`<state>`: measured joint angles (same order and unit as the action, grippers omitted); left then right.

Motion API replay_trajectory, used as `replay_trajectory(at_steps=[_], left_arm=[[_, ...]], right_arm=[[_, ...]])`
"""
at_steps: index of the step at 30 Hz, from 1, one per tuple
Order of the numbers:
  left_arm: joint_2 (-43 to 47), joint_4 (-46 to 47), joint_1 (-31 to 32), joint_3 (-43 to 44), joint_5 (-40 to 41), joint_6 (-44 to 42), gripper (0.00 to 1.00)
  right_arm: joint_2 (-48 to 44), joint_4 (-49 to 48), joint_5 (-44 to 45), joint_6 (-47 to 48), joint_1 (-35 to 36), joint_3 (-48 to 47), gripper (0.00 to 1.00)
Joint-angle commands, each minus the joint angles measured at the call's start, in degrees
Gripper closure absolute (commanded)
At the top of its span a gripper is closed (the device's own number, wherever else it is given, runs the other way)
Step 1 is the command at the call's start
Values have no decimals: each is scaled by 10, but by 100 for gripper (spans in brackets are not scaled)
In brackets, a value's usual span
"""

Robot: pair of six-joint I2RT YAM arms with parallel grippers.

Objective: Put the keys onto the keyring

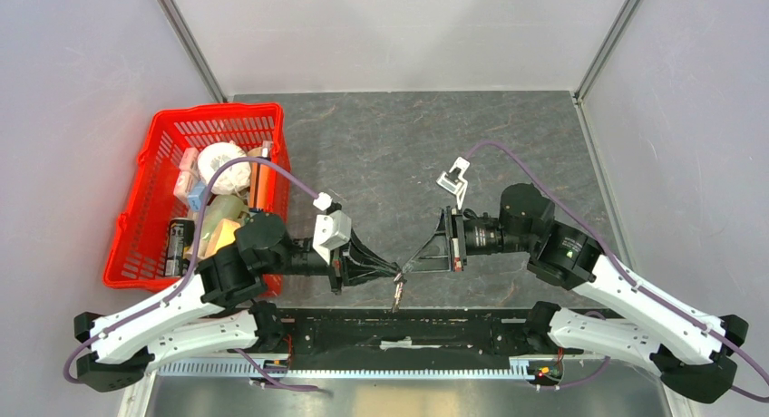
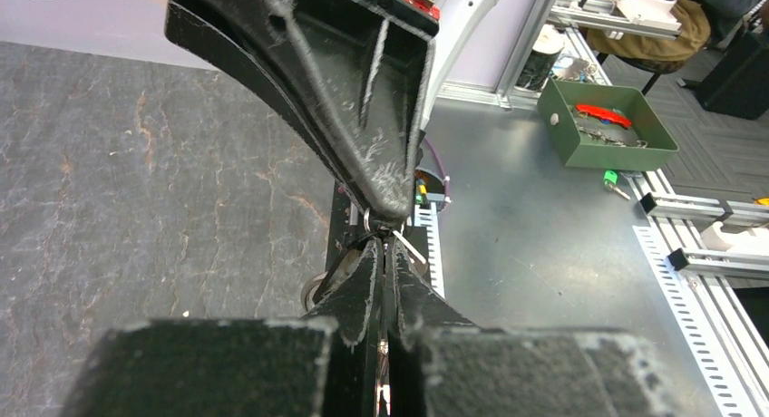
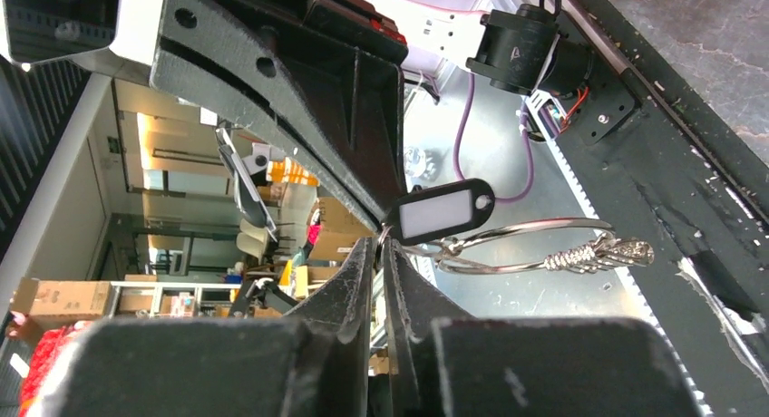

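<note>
My two grippers meet tip to tip above the table's front edge. My left gripper [image 1: 390,272] is shut; in its wrist view [image 2: 384,243] a thin silvery key [image 2: 382,392] shows edge-on between the fingers. My right gripper [image 1: 410,266] is shut on the small silvery keyring [image 3: 382,239] at its fingertips. A black tag with a white label [image 3: 442,211] and a larger wire loop with a twisted end [image 3: 544,247] hang from that ring. A metal piece [image 1: 396,295] dangles below the tips. No keys lie on the table behind my right gripper.
A red basket [image 1: 138,187] full of assorted items stands at the left, beside my left arm. The black rail [image 1: 399,331] runs along the near edge just under the grippers. A green tray [image 2: 608,127] sits off the table.
</note>
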<state>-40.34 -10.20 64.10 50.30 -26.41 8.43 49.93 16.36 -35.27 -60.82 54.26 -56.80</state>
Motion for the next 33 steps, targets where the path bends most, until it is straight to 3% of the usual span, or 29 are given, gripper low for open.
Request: replay_trajectory(at_steps=[1,5,20,22,33], left_arm=[[5,17,1,17,12,-24,98],[6,17,1,17,14,-24,98],[-3,6,1,30,39,-20,98],[-10,-3,1,35,49,-22,98],[-48,-18,1,50,115,-24,98]], right_arm=[[-28,-24,3,0,2,9,77],[-41,6,4,13,1,16,64],[-97,140,84,87,2,6,54],[-103,156,100,98,1,3,48],[-113,312,308,167,2,-46,37]])
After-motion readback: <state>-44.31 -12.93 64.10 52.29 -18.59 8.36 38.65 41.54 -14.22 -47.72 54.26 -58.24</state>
